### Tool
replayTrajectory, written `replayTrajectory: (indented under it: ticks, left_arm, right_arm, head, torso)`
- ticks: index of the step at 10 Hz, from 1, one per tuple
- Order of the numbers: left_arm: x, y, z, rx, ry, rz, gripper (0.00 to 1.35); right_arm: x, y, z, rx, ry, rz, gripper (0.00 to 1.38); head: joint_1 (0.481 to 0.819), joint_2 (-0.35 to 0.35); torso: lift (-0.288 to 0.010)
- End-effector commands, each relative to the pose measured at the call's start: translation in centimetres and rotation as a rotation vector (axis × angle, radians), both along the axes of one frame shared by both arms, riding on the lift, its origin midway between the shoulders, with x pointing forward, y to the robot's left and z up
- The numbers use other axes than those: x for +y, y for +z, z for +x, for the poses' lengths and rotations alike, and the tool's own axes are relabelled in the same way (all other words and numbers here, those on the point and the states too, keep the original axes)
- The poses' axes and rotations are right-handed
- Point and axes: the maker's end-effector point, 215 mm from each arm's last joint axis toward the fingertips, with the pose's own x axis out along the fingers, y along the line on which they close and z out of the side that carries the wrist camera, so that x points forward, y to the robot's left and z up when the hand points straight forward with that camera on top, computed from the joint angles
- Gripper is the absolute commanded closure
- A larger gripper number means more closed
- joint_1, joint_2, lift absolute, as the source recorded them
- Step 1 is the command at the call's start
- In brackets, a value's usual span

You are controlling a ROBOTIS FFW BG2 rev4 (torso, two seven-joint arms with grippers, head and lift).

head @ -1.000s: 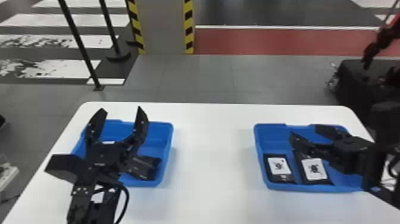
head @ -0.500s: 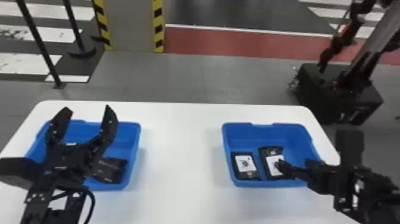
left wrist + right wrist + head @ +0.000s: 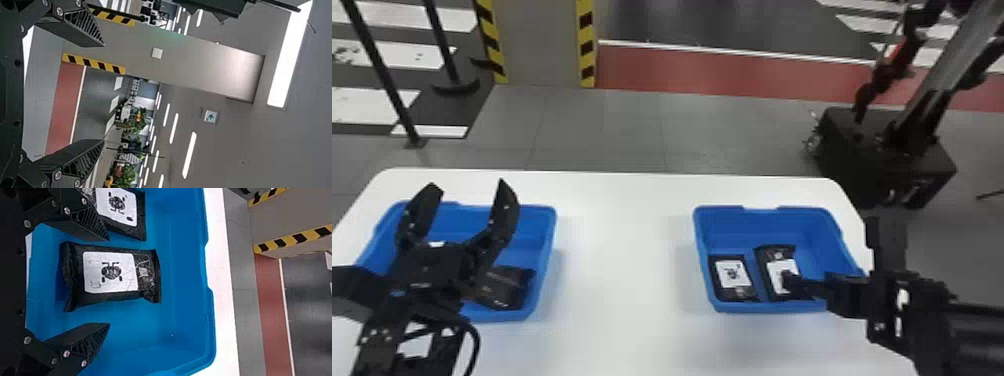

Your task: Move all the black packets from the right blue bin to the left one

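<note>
Grey floor tiles (image 3: 602,130) run behind a white table (image 3: 622,240), with a red floor strip (image 3: 712,70) farther back, yellow-and-black striped edging (image 3: 587,45) on a grey pillar (image 3: 539,40) and a dark stand (image 3: 887,160) off to the right. Two blue bins sit on the table, well apart.

Two black packets lie side by side in the right blue bin (image 3: 767,210), white labels facing up: the left-hand packet (image 3: 732,275) near the bin's left wall, the right-hand packet (image 3: 777,255) just beside it. Over that bin is the right gripper (image 3: 807,287), and its wrist view shows the fingers (image 3: 92,342) spread wide, one to each side of the right-hand packet, with gaps between them and it. It has hold of nothing.

At least one dark packet (image 3: 509,287) lies in the left blue bin (image 3: 547,215), partly hidden behind the left arm. The left gripper (image 3: 466,187) is raised in front of that bin, fingers (image 3: 84,156) wide apart and empty, facing out toward the hall.
</note>
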Motion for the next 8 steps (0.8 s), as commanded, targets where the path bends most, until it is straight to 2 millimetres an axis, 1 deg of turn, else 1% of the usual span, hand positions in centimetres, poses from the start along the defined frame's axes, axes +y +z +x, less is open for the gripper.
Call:
replayTrajectory:
  ticks: [1,2,5,7,8]
  left_arm:
    - [-0.1,-0.1,-0.1,0.001,0.000,-0.002,0.16]
    - [-0.2,0.1,0.0,-0.004,-0.002,0.001,0.16]
    - [-0.2,0.7,-0.1,-0.016,0.000,0.014,0.17]
    - [-0.1,0.6,-0.1,-0.013,0.001,0.018,0.17]
    - [-0.2,0.7,-0.1,-0.013,-0.001,0.017,0.17]
  right_arm:
    - [0.1,-0.2,1.3,0.005,0.001,-0.001,0.28]
    - [0.1,-0.5,1.6,0.012,-0.002,0.003,0.28]
    - [0.3,-2.4,1.3,0.071,-0.006,0.016,0.28]
    - [0.8,-3.2,2.2,0.093,0.000,0.032,0.28]
    - [1.1,-3.7,2.9,0.110,0.010,0.057,0.28]
  head:
    - [0.695,-0.132]
    - [0.695,-0.129]
    - [0.695,-0.130]
    - [0.695,-0.126]
    - [0.695,-0.121]
  torso:
    - [-0.110]
    - [-0.110]
    - [-0.110]
    - [-0.110]
    - [-0.110]
